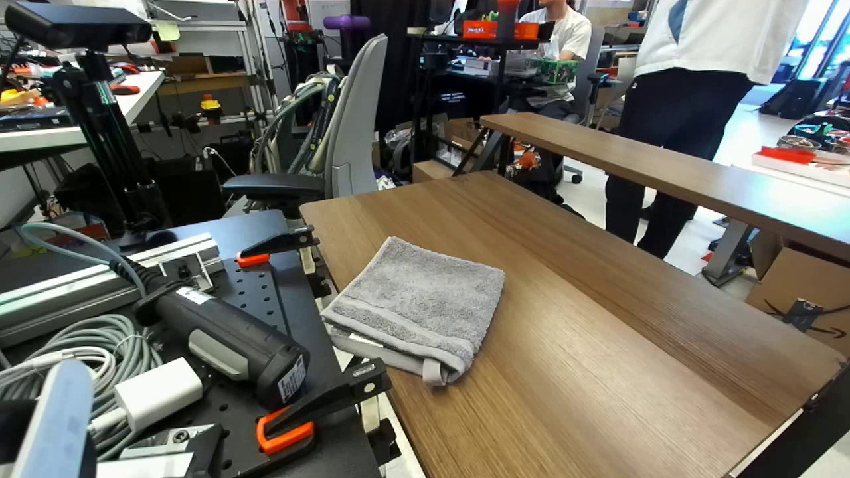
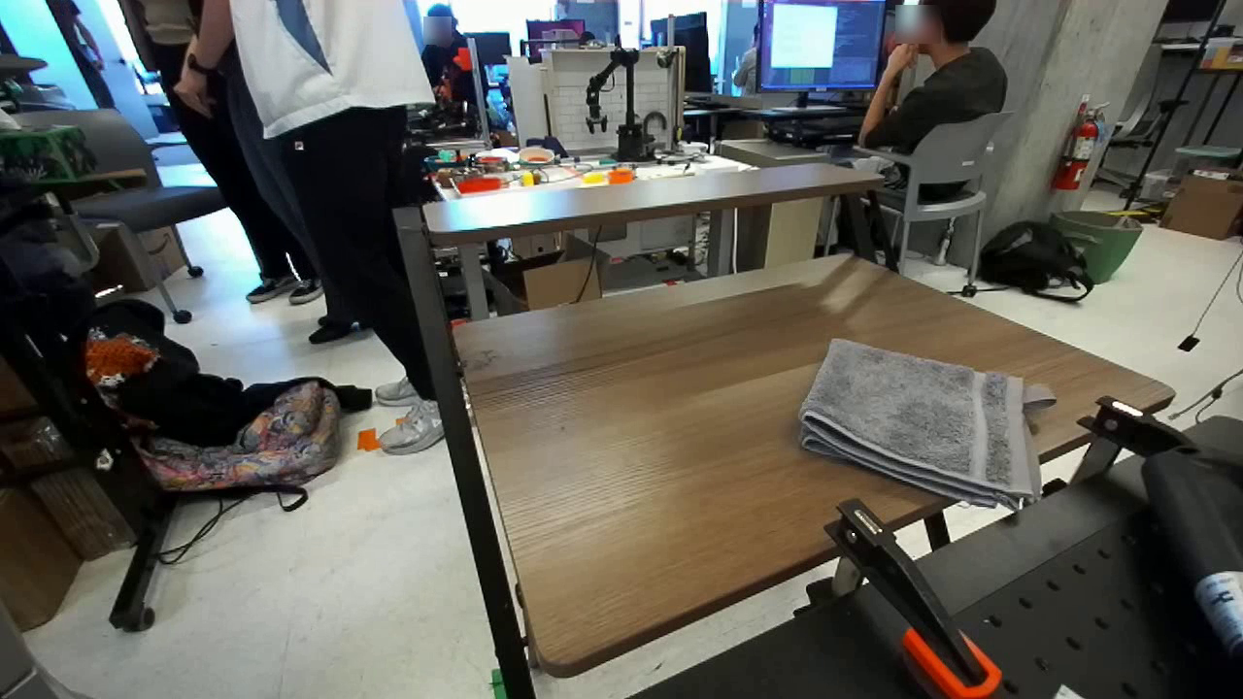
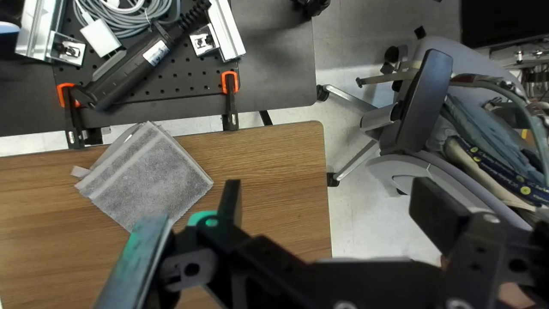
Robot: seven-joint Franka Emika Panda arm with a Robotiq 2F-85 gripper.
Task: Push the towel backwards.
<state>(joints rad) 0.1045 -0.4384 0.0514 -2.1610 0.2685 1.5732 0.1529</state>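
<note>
The towel is a grey folded cloth that lies flat on the brown wooden table (image 1: pixel 597 378), near the table edge beside the black bench. It shows in both exterior views (image 1: pixel 425 299) (image 2: pixel 903 413). In the wrist view the towel (image 3: pixel 146 176) is left of centre, and a white tag sticks out from its left corner. My gripper (image 3: pixel 328 184) shows only in the wrist view. Its two fingers are wide apart with nothing between them. The towel is to the left of the left finger. The gripper appears to be above table height, over the table's end edge, apart from the towel.
The black bench (image 3: pixel 274 86) runs along the table, with a narrow gap between. Clamps with orange handles (image 1: pixel 285 431) (image 3: pixel 230 98) reach from it toward the table. A dark handheld tool (image 1: pixel 226 338) and coiled cables lie on it. A raised wooden shelf (image 2: pixel 660 199) runs along the table's opposite side. A grey chair (image 1: pixel 358 126) stands by the table's end.
</note>
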